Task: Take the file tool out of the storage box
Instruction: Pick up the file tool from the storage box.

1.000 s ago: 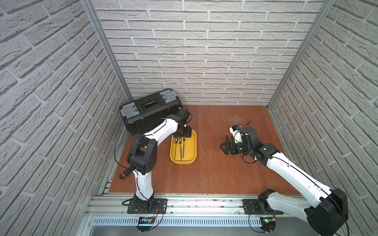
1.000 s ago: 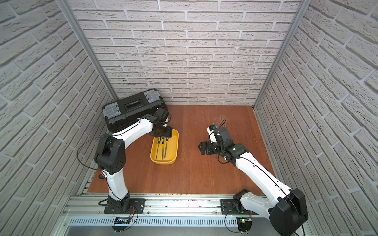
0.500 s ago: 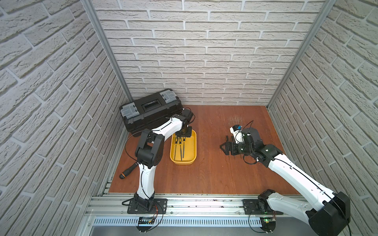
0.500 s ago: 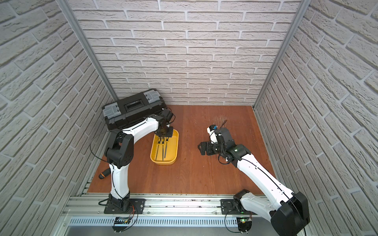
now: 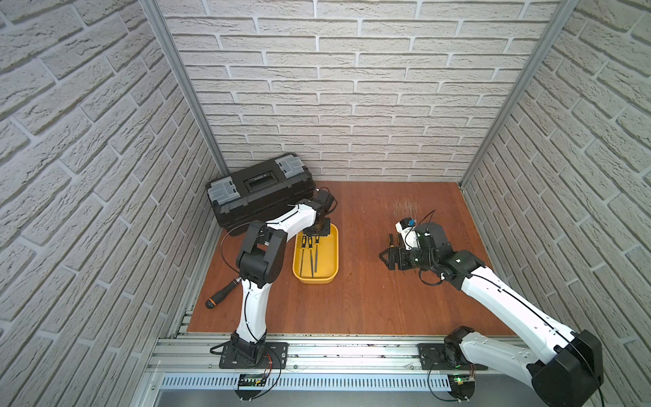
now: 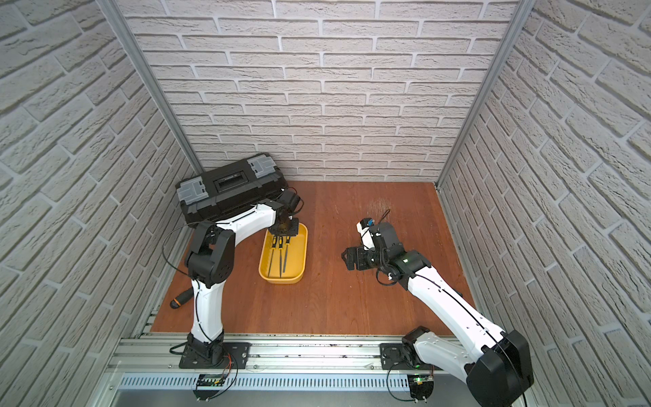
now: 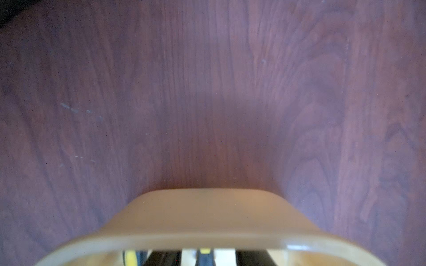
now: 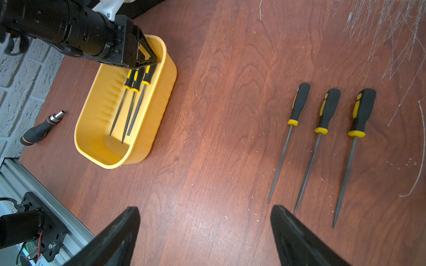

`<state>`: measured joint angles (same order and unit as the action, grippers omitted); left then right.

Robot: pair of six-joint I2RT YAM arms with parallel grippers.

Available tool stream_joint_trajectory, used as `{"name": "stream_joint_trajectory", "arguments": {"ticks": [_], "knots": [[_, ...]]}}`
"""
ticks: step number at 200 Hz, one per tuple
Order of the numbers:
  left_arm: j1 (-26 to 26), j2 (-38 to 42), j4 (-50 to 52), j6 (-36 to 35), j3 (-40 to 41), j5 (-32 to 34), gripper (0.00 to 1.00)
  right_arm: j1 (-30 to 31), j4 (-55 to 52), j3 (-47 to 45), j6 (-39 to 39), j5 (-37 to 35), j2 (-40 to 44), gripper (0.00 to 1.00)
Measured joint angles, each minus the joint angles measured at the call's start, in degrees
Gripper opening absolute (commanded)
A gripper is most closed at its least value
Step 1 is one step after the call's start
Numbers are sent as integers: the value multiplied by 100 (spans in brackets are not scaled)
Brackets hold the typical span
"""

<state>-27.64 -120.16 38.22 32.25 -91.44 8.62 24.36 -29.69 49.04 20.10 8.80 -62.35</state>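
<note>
Right wrist view: left tool (image 8: pixel 147 62) sits over file handles (image 8: pixel 134 79) in yellow storage box (image 8: pixel 163 92); we can't tell grip. We pinch one handle only, lift straight. Right tool (image 8: pixel 205 208) gapes, empty.

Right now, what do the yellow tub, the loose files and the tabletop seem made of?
Yellow tub: moulded plastic, probably; uniform colour, soft sheen, ribbed inner wall.
Loose files: dull grey metal blades; matt black-and-yellow handles, rubber or plastic.
Tabletop: reddish wood grain, scratched; solid or laminate, unclear.
</note>
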Motion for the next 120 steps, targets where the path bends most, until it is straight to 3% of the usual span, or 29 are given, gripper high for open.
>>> {"name": "stream_joint_trajectory", "arguments": {"ticks": [120], "knots": [[-59,-162,-282,94,170,168,25,0,111,-188,0,-37,-39,93]]}}
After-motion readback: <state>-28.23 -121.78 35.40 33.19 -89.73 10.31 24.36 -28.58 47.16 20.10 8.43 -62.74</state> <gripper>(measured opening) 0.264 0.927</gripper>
